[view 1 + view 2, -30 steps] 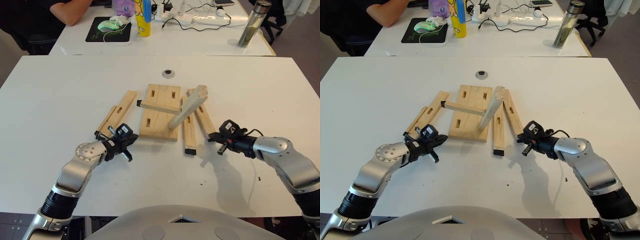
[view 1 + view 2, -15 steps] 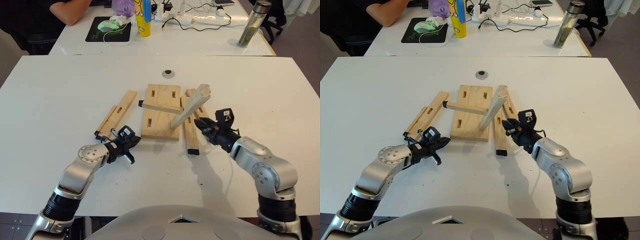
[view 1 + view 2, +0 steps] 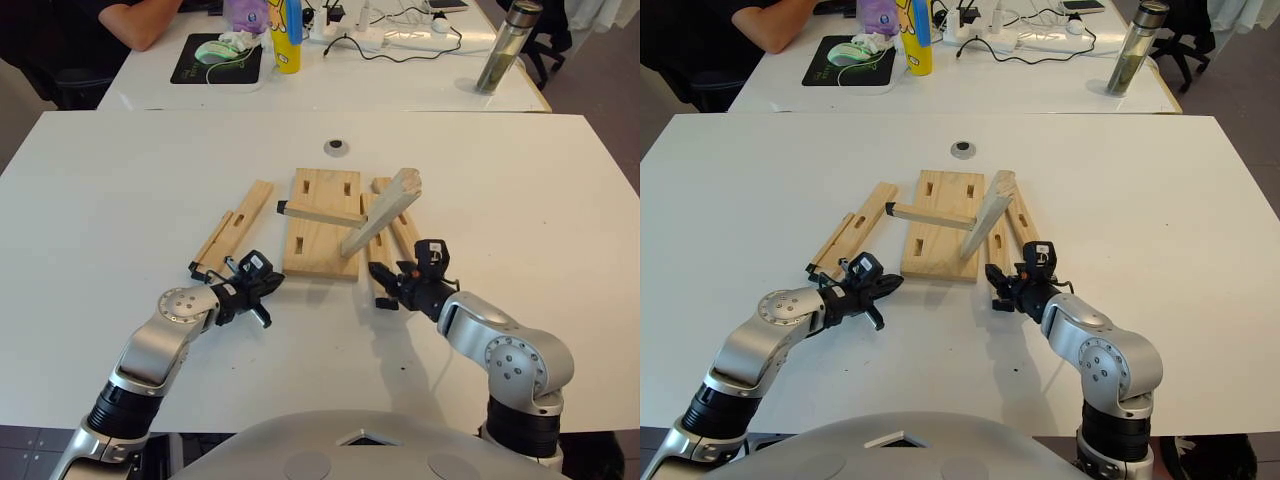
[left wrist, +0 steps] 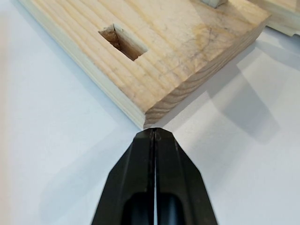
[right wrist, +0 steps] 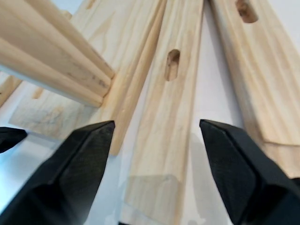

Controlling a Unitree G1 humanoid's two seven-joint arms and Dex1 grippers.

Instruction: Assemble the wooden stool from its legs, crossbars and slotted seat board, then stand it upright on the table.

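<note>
A rear desk [image 3: 420, 88] carries a black mouse pad [image 3: 188, 70] with a pale green mouse [image 3: 215, 48] on it. A yellow can [image 3: 289, 42] stands just beside the pad, with a purple object [image 3: 246, 14] behind. Further along are a white power strip [image 3: 390, 38] trailing cables and a bottle [image 3: 502, 48] (upright, near the desk's right end). In front of that desk lies a small dark disc [image 3: 338, 148].

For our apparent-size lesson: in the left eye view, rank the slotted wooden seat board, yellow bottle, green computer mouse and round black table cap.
1. slotted wooden seat board
2. yellow bottle (top cropped)
3. green computer mouse
4. round black table cap
</note>
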